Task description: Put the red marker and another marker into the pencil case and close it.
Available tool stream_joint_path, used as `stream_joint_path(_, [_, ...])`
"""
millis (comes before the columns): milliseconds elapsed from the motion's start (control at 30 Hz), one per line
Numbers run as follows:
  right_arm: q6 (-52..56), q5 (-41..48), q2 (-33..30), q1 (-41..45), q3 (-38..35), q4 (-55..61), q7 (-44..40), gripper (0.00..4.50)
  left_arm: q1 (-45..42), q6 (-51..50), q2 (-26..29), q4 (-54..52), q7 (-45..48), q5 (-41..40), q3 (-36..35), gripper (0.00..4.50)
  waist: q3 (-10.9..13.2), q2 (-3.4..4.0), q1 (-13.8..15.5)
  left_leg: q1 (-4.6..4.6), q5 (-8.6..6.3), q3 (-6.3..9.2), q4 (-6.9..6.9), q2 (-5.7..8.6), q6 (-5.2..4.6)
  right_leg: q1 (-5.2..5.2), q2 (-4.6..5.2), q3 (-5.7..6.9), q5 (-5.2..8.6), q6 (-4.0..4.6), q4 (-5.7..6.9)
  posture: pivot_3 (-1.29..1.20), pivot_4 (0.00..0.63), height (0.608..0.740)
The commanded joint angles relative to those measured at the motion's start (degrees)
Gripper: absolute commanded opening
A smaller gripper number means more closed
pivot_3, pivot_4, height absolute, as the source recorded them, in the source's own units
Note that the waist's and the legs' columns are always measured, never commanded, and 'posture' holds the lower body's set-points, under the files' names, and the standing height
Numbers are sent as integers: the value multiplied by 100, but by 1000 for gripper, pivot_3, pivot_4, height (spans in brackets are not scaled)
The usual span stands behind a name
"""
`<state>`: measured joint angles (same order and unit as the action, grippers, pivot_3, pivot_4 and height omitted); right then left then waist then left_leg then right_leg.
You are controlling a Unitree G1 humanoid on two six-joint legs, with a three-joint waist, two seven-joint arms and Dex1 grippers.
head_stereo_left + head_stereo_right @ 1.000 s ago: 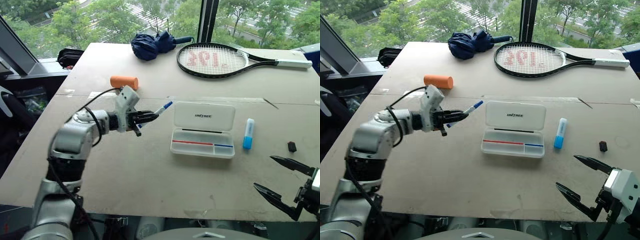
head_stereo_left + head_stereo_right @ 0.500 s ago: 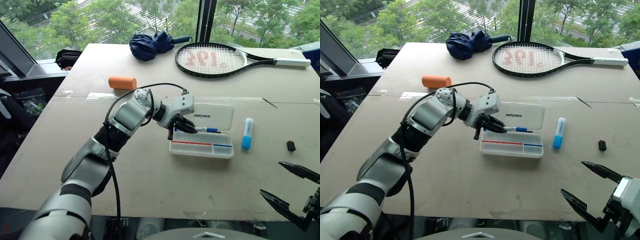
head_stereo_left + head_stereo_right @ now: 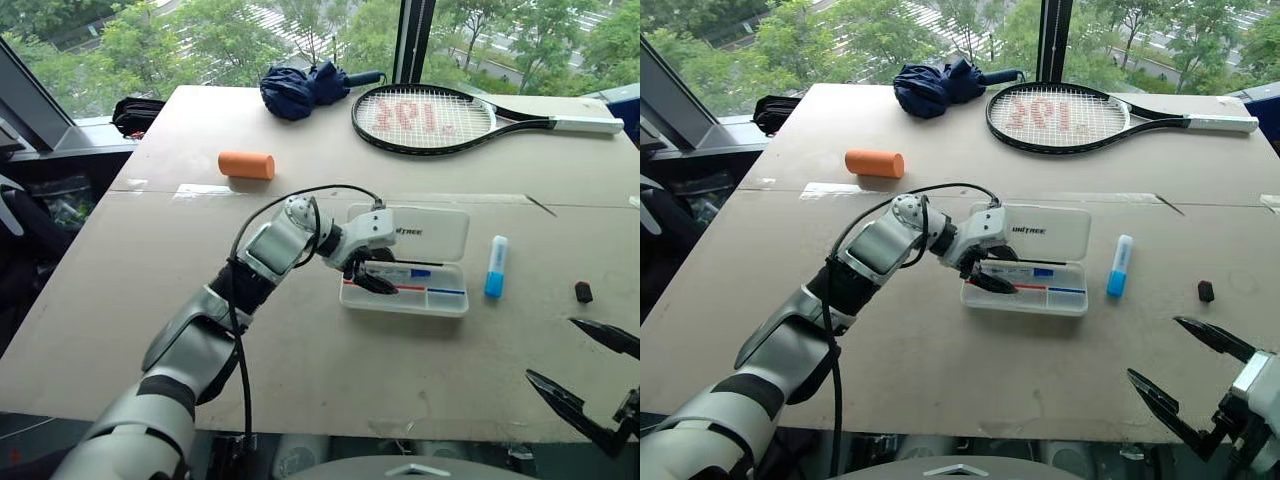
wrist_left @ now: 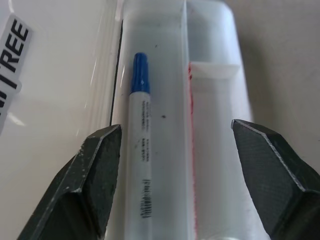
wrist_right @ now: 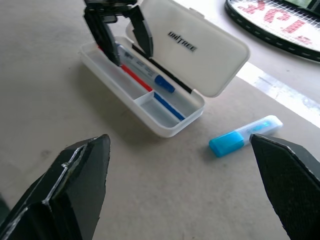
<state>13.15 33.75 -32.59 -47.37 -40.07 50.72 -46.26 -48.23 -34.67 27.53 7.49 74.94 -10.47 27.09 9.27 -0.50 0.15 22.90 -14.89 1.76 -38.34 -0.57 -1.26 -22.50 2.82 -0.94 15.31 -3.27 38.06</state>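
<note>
Left tool (image 4: 175, 185): fingers spread apart over the open pencil case, gripping nothing — blue-capped marker lying loose between them in the tray.
Right tool (image 3: 590, 385): fingers wide apart, empty, hovering low at the near right edge of the tabletop (image 3: 300, 350), well apart from the case.
Pencil case (image 3: 440, 300): centre of the tabletop, lid (image 3: 430, 232) folded back and lying flat, clear tray towards the robot.
Blue-capped marker (image 4: 140, 150): white barrel, blue cap, resting lengthwise in the long compartment beside the hinge — already in.
Red marker: none identifiable anywhere on the tabletop; a red strip (image 5: 134, 78) and a blue strip (image 5: 167, 106) run along the tray divider, and whether the red one is a marker cannot be told.
Progress: one marker placed by the look of it; red marker unconfirmed; lid not yet closed.
Remaining, as judged: settling the red marker, then swinging the lid over and pressing it shut.
Writing: "UNITREE" in dark capitals on the lid; fine black print along the marker barrel, too small to read; red lettering on the strings of the tennis racket (image 3: 425, 120), not legible.
Other items: blue-and-white highlighter (image 3: 496, 268) just right of the case, orange cylinder (image 3: 247, 165) at left, folded navy umbrella (image 3: 305, 88) at the far edge, small black object (image 3: 584, 292) at right.
</note>
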Motion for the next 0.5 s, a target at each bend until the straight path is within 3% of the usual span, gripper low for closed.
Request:
stream_joint_path(33, [949, -82, -178, 603, 412, 199, 1063, 4500, 276, -612, 351, -1031, 89, -731, -789, 3355, -1, 3, -35, -1, 0, 1, 0, -3, 0, -1, -1, 1, 0, 1, 2, 0, 150, 732])
stream_joint_path(100, [2000, -423, -345, 1218, 895, 219, 1971, 4500, 662, -959, 580, -1645, 105, -1319, -1348, 3355, -3, 10, -42, -2, 0, 2, 0, -3, 1, -1, 0, 2, 0, 1, 5, 0, 150, 732])
stream_joint_path(200, [3715, -512, -89, 2832, 1772, -196, 3372, 4500, 1511, -1191, 1041, -2586, 93, -2058, -2221, 3355, -1, 3, -114, -3, 1, -1, -1, -8, 2, -4, 0, -3, -1, 4, 7, 0, 150, 732])
stream_joint_path(400, [5487, -714, 978, 4978, 2339, -1112, 4734, 4500, 2539, -1459, 1454, -3693, -480, -2752, -3097, 3355, 2, 9, 26, 9, 3, 14, 1, 4, 5, -15, 14, -7, -1, 4, 14, 0, 150, 732])
stream_joint_path(500, [5806, -1122, 1251, 5530, 2658, -1688, 5127, 4500, 2799, -1610, 1519, -4033, -833, -3015, -3328, 3355, 3, 11, 57, 6, 2, 0, 2, 14, 4, -16, 20, -2, -1, 3, 14, 0, 150, 732])
